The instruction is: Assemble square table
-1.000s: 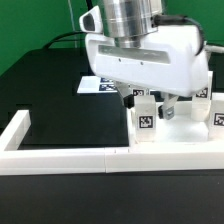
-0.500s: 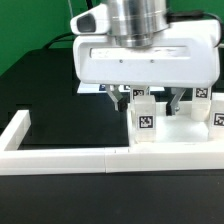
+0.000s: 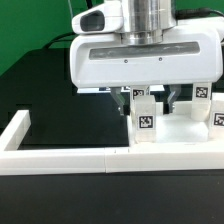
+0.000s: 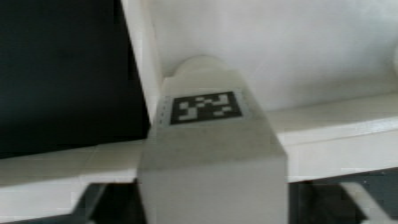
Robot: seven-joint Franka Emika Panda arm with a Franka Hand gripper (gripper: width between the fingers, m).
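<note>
Gripper [image 3: 153, 101] hangs low over the table slab [image 3: 185, 128] in the exterior view, with one finger on each side of a tagged leg [image 3: 145, 113] standing at the slab's left edge, just behind the white fence [image 3: 70, 158]. We cannot tell if the jaws pinch it yet.

In the wrist view the leg [image 4: 210, 130] fills the middle. We think the grab is underway; next we need a firm squeeze, then a twist to screw the leg in.
</note>
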